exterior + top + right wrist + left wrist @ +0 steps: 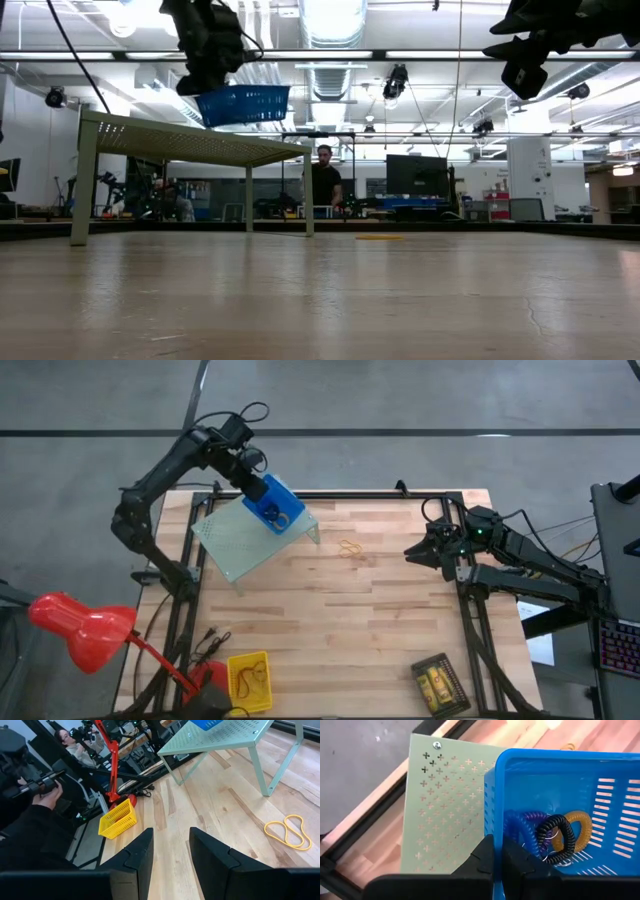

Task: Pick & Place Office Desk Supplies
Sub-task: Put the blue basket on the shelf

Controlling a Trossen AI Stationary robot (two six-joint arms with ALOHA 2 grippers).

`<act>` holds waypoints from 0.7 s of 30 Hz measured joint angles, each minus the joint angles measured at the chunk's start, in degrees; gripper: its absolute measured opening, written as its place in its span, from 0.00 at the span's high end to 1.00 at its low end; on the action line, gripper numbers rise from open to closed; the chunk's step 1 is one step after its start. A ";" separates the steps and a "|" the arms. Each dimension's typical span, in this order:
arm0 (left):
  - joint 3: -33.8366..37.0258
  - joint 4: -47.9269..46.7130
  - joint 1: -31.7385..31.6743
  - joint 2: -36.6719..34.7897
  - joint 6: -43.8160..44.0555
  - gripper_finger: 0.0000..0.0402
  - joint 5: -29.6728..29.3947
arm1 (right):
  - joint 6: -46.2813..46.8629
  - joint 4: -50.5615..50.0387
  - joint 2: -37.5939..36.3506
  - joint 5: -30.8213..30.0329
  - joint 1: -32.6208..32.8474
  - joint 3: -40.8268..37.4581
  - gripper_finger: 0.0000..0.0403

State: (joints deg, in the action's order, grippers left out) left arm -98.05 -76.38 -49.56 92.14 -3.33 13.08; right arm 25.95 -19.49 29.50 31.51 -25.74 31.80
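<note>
1. While the left gripper [252,478] pinches the blue bin's [277,505] wall above the green riser [240,538], coiled rings [560,836] lie inside it.
2. Rubber bands [349,549] lie mid-bench, open wood all round.
3. Right gripper [420,552] hovers spread near the right edge.

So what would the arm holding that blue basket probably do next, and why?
Probably lower it a little. The left gripper is shut on the blue bin's wall, and in the low view the bin hangs just above the pale green riser, not resting on it. The right gripper waits open, apart from the rubber bands.
</note>
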 joint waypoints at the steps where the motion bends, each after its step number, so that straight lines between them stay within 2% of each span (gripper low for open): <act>1: -0.28 -0.29 -0.09 0.54 0.30 0.96 0.04 | 0.01 -0.02 0.02 0.00 -0.01 -0.01 0.69; 6: -3.33 -3.73 -0.09 5.18 -1.70 0.96 0.02 | 0.00 0.00 0.02 0.00 -0.01 -0.01 0.69; 12: -12.15 -9.24 -0.09 12.39 -5.00 0.96 0.03 | 0.01 -0.02 0.00 0.00 -0.02 -0.01 0.69; 16: -16.51 -10.25 -0.09 14.20 -5.30 0.96 0.02 | 0.01 -0.02 0.01 0.00 0.00 -0.01 0.69; 21: -16.71 -12.94 -0.09 14.14 -5.88 0.96 0.02 | 0.01 -0.02 0.02 0.00 0.00 0.01 0.69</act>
State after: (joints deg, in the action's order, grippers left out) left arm -114.76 -89.32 -49.65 106.28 -9.21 13.10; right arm 25.95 -19.51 29.52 31.51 -25.74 31.81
